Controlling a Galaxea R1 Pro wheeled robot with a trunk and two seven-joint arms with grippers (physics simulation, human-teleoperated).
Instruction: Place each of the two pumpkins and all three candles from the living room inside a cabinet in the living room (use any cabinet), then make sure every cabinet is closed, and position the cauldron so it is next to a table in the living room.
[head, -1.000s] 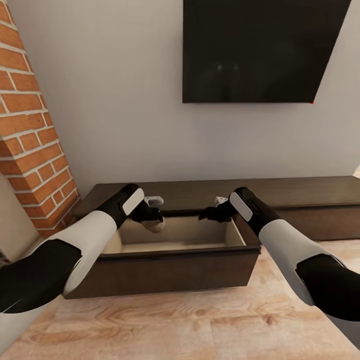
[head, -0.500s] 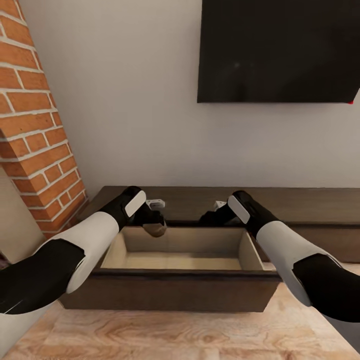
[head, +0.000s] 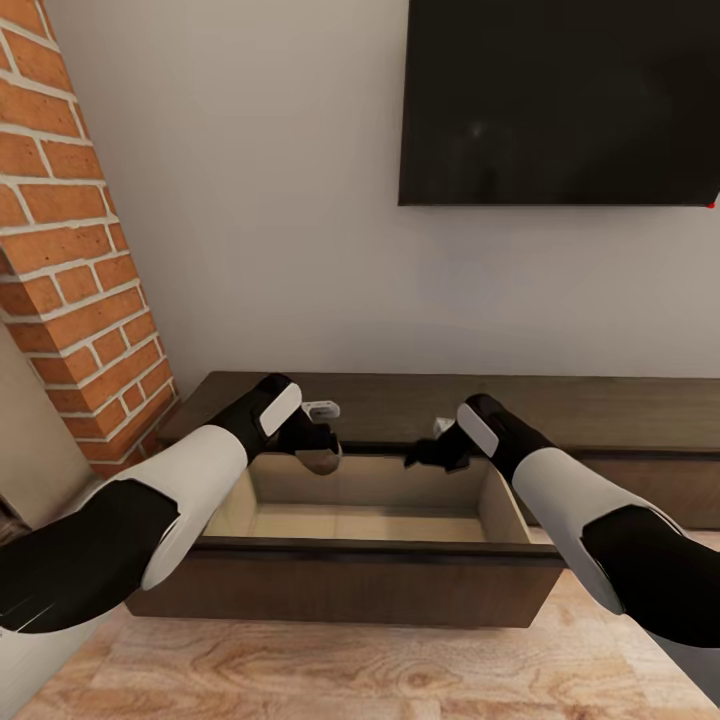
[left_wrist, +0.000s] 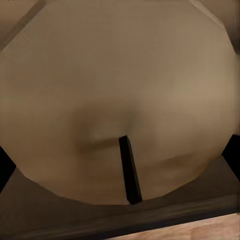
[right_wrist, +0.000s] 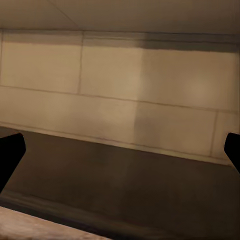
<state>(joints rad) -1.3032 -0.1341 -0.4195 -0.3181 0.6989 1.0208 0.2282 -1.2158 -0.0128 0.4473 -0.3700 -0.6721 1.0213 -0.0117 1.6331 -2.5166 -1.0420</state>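
Observation:
The cabinet (head: 420, 395) is a low dark-brown unit against the wall, with one drawer (head: 340, 585) pulled out and a bare pale beige inside (head: 370, 520). My left gripper (head: 320, 458) hangs over the drawer's back left part, shut on a candle (head: 322, 464). In the left wrist view the candle (left_wrist: 120, 75) is a wide beige disc with a dark wick, and dark fingertips (left_wrist: 5, 167) sit at its sides. My right gripper (head: 422, 456) is open over the drawer's back right. Its fingertips (right_wrist: 10, 150) are spread wide above the drawer floor (right_wrist: 125, 185).
A brick fireplace (head: 70, 250) rises at the left, close to the cabinet's end. A black TV (head: 560, 100) hangs on the wall above. The cabinet's closed part (head: 640, 480) runs on to the right. Light wood floor (head: 350, 670) lies in front of the drawer.
The whole view shifted as the camera moved, so the drawer now sits more centred. Both grippers sank a little toward the open drawer, the left one still holding the candle.

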